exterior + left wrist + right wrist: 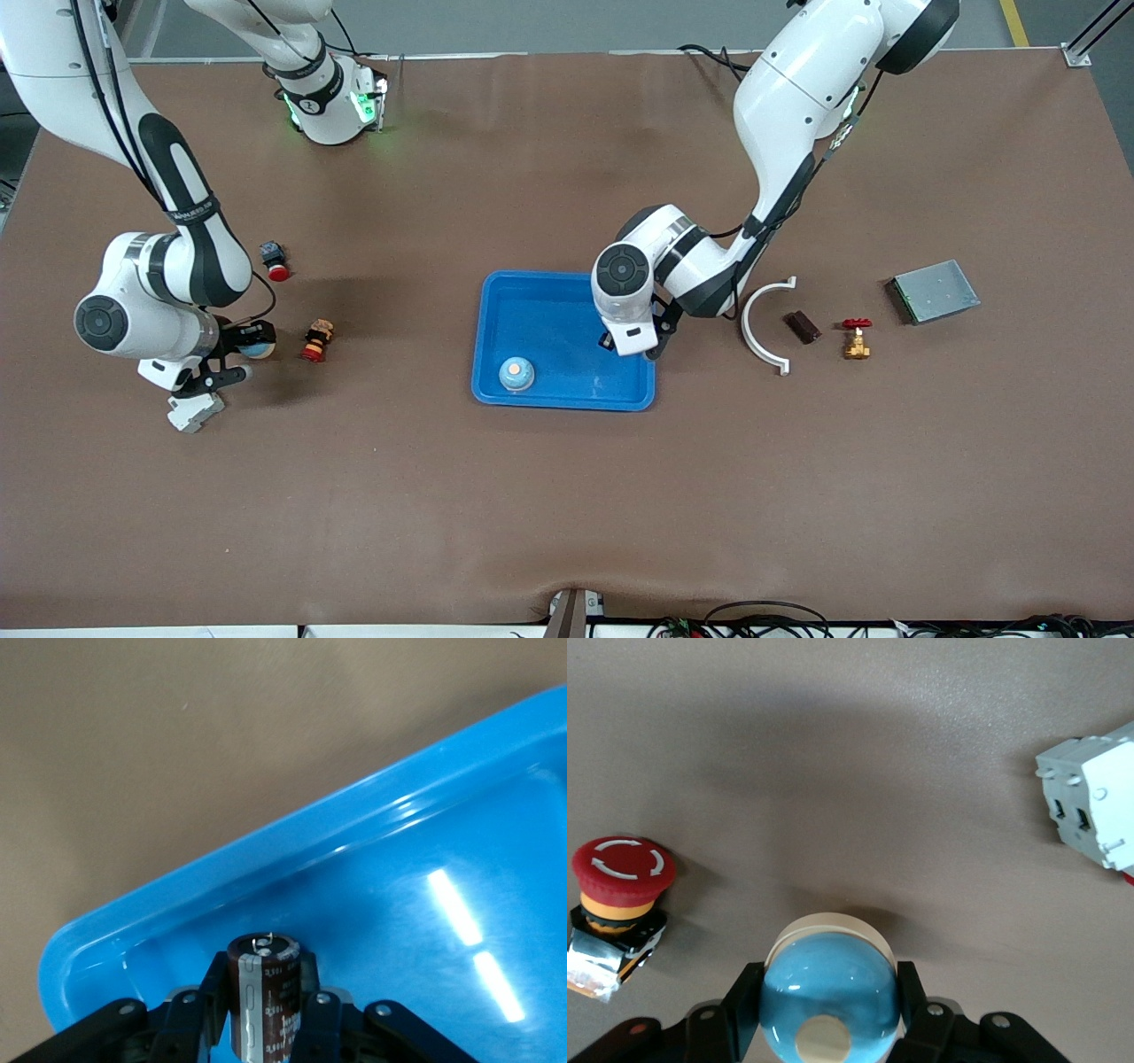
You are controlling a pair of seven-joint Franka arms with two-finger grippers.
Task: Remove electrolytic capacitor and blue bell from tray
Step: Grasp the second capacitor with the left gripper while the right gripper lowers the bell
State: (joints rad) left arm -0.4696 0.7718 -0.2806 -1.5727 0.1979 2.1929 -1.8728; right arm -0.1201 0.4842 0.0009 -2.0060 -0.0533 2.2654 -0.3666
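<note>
Wrist views show the grips — left pincer [257,1014] clamps capacitor [262,997], right pincer [828,1005] clamps bell [829,997].

Capacitor [263,992]: dark brown sleeve, pale grey stripe, silver top, in the left end effector [262,1010]. Tray [567,390] beneath it: glossy blue. Bell [828,997] in the right end effector [829,1010]: sky blue, cream button and rim. Counter [567,496]: plain brown.

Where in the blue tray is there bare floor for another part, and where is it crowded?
The blue tray has bare floor from the bell up to its farther rim. The corner toward the left arm is crowded: the left hand holds the capacitor there.
</note>
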